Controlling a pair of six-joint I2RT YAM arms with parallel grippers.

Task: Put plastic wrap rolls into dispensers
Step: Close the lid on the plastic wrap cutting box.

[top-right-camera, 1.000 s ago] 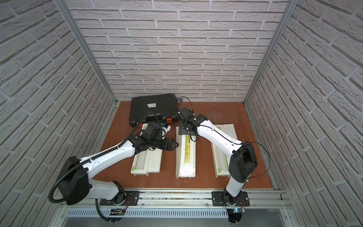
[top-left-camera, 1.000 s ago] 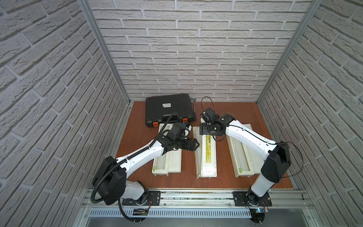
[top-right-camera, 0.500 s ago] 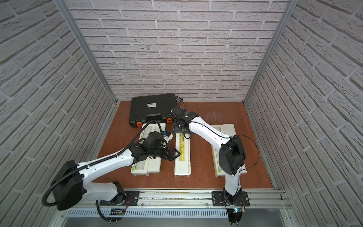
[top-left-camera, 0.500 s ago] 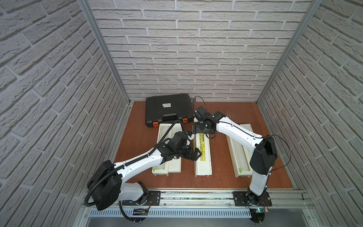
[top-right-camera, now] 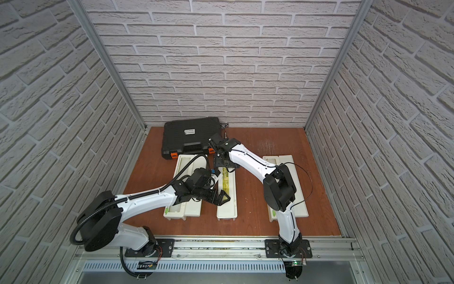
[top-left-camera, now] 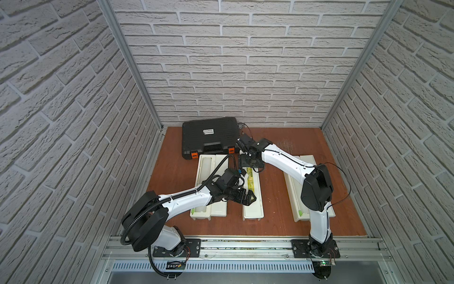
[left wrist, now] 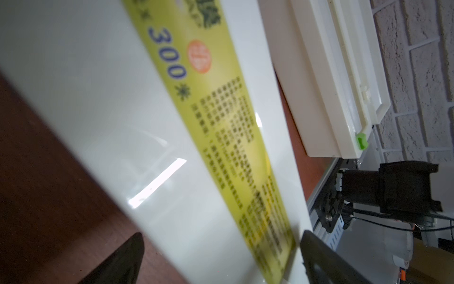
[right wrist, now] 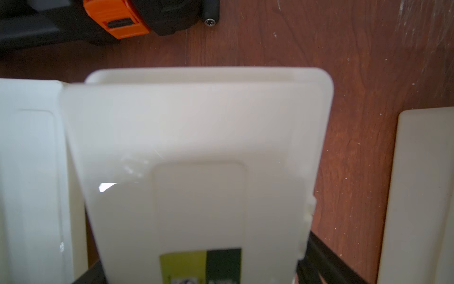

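In a top view the middle dispenser (top-left-camera: 253,211) looks closed and done, the left tool (top-left-camera: 253,197) apart over it, the right tool (top-left-camera: 250,163) of unclear state, while the left dispenser (top-left-camera: 205,164) and right dispenser (top-left-camera: 293,194) lie open.

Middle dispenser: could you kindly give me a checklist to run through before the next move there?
1. Jaws of the left gripper open, fingers either side of the middle dispenser: ok.
2. Firm hold by the right gripper at its far end: cannot tell.
3. The lid fully down: cannot tell; the label faces up, but the base's far rim shows beyond it in the right wrist view.
4. A roll inside: cannot tell, the lid hides it.
5. The black case apart from the far end: ok.
6. The left dispenser and right dispenser open: ok.
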